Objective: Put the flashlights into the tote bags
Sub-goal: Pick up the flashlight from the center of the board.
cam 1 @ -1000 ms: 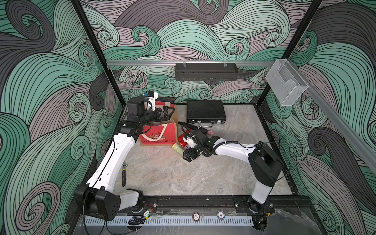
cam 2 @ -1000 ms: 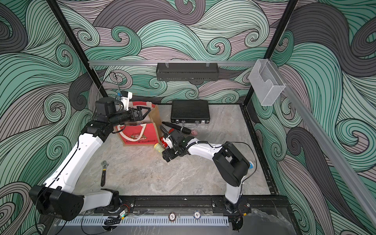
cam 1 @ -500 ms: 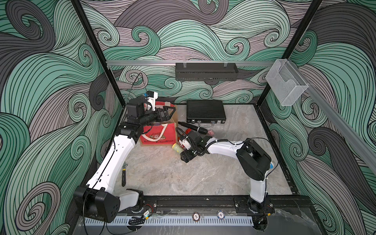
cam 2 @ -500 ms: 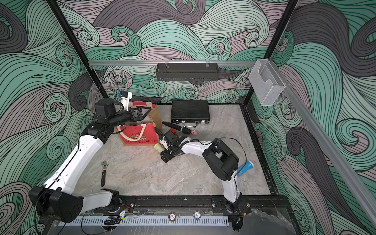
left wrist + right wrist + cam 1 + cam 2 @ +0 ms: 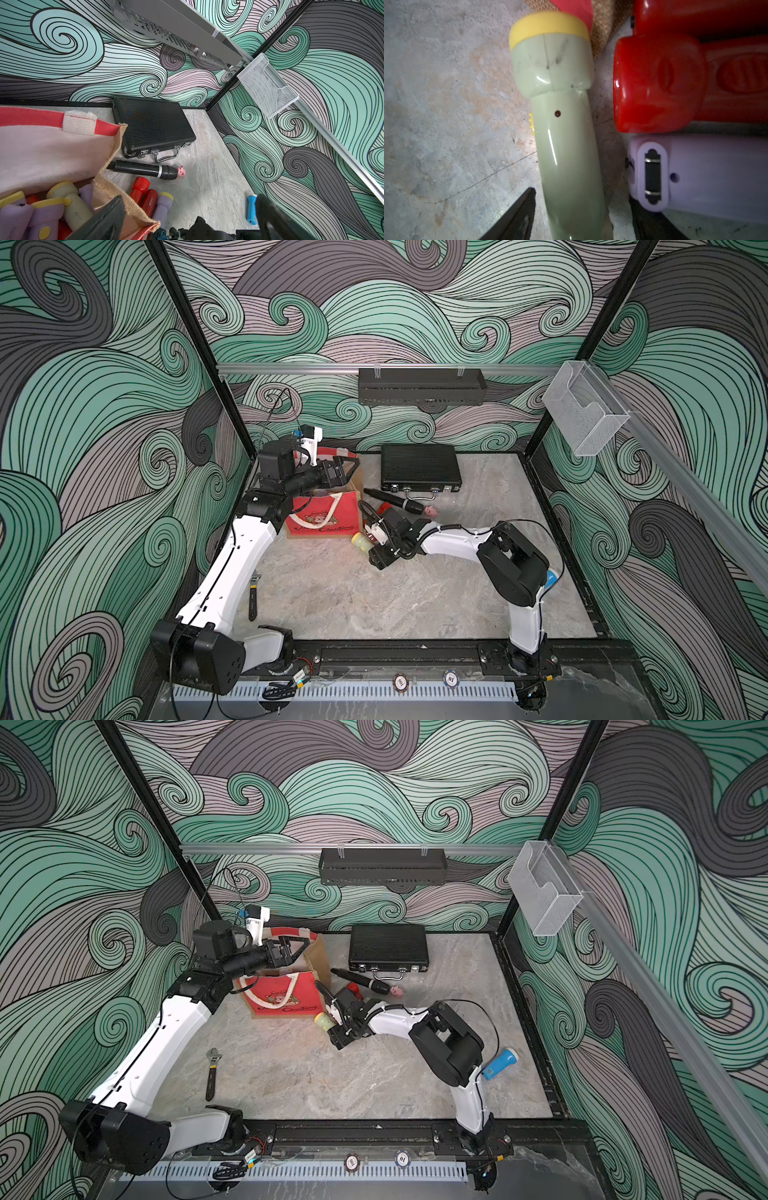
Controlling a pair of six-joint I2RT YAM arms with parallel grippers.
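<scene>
Flashlights point(image 5: 68, 199): several in tote bag point(image 5: 328, 516), about five outside; right gripper point(image 5: 581, 199) straddles pale green one point(image 5: 560, 124), seemingly unclamped; left gripper point(image 5: 351, 470) wide.

Glossy plastic pale green flashlight point(image 5: 562, 145), rough woven cloth tote bag point(image 5: 52, 153), matt ribbed black case point(image 5: 153, 124)

Swirling green, lilac and grey wallpaper covers the walls point(image 5: 415, 302) — black posts point(image 5: 197, 344) stand at the corners. The floor point(image 5: 374, 605) is grey marble. A metal rail point(image 5: 291, 368) carries a black perforated shelf point(image 5: 422, 386) — a white mesh holder point(image 5: 584, 414) hangs nearby.
</scene>
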